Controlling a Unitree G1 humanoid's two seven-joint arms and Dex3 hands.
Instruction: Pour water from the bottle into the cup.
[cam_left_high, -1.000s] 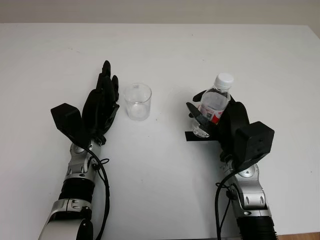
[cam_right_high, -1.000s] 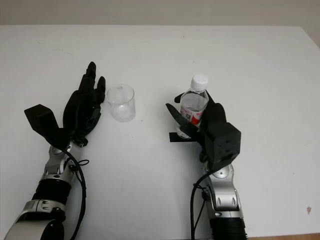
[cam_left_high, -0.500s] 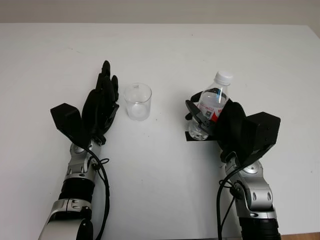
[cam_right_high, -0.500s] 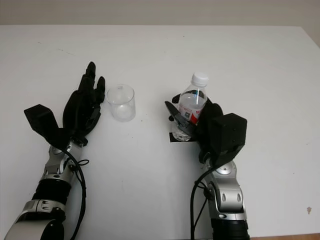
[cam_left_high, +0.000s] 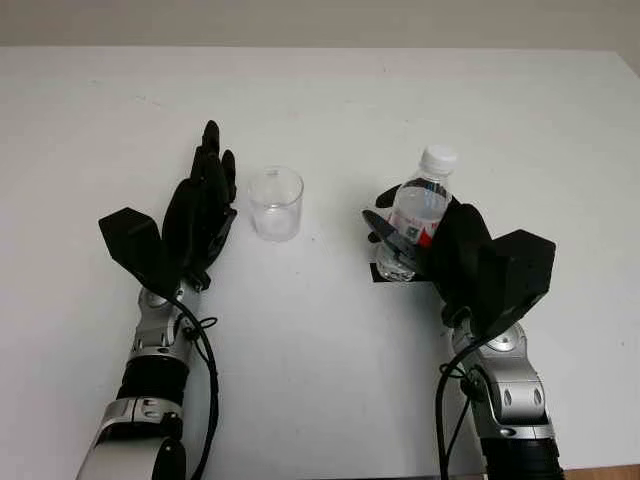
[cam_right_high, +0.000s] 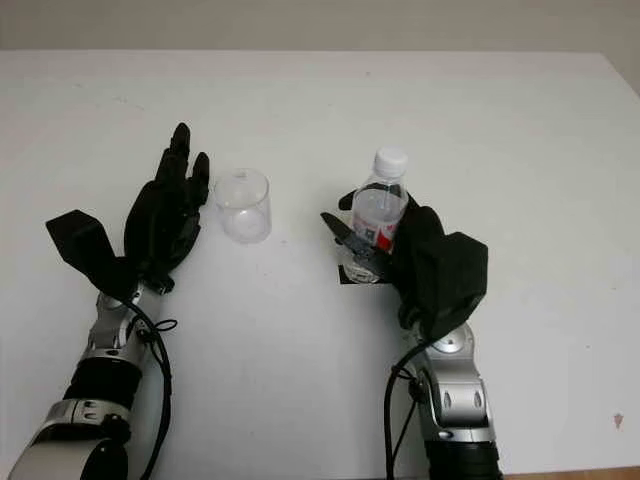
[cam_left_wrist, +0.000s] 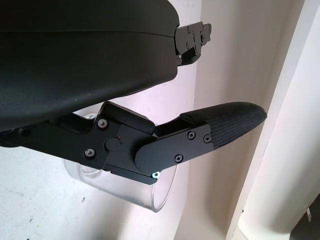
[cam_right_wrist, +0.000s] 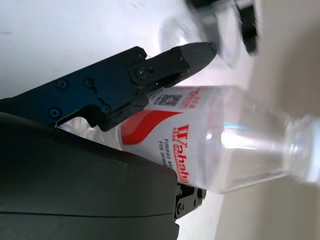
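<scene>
The right hand (cam_left_high: 440, 245) is gripping the capped bottle (cam_left_high: 412, 213) upright at the tabletop (cam_left_high: 330, 100), well apart from the empty cup (cam_left_high: 275, 203), beside which the open left hand (cam_left_high: 200, 215) is waiting, so the pouring is yet to begin.

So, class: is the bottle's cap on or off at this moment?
On. The white cap sits on the bottle, gripped by the right hand.
</scene>
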